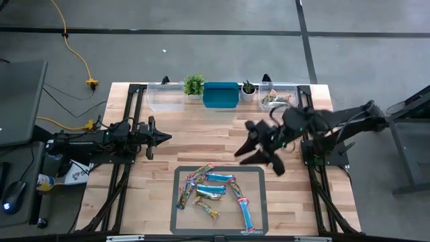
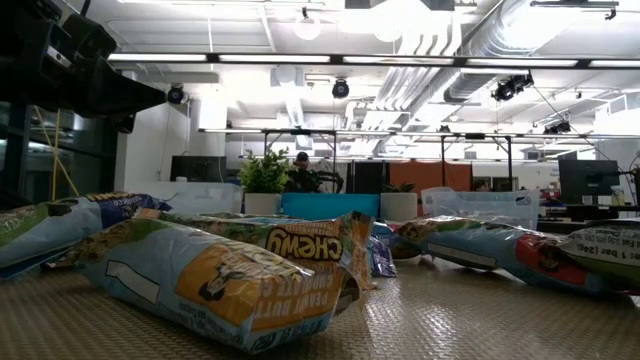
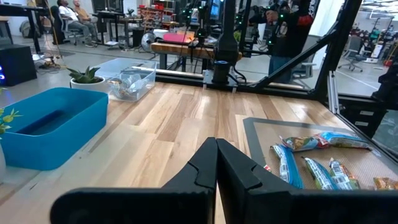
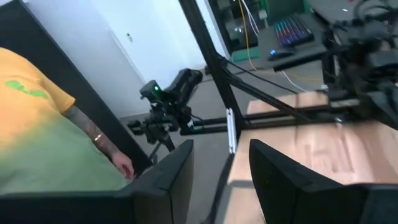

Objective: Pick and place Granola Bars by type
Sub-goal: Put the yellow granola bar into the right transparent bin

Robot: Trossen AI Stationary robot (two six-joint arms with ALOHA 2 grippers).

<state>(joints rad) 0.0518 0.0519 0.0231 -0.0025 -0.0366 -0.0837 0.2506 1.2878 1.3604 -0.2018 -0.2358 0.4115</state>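
Observation:
Several granola bars [image 1: 213,195] in light blue and red-brown wrappers lie flat in a loose heap on a grey mat [image 1: 259,176] at the table's near middle. They show close up in the low view [image 2: 230,280] and in the left wrist view [image 3: 314,165]. A few more bars lie in the clear bin [image 1: 277,98] at the far right. My right gripper [image 1: 260,160] [image 4: 221,152] hangs open and empty above the bare wood just beyond the mat's far right corner. My left gripper [image 1: 165,138] [image 3: 216,163] is shut and empty, waiting left of the mat.
Along the far edge stand an empty clear bin [image 1: 166,97], a leafy plant [image 1: 193,85], a blue bin [image 1: 220,95] and a small plant [image 1: 248,88]. Bare wood lies between the bins and the mat. A person's arm [image 4: 93,137] shows beyond the table.

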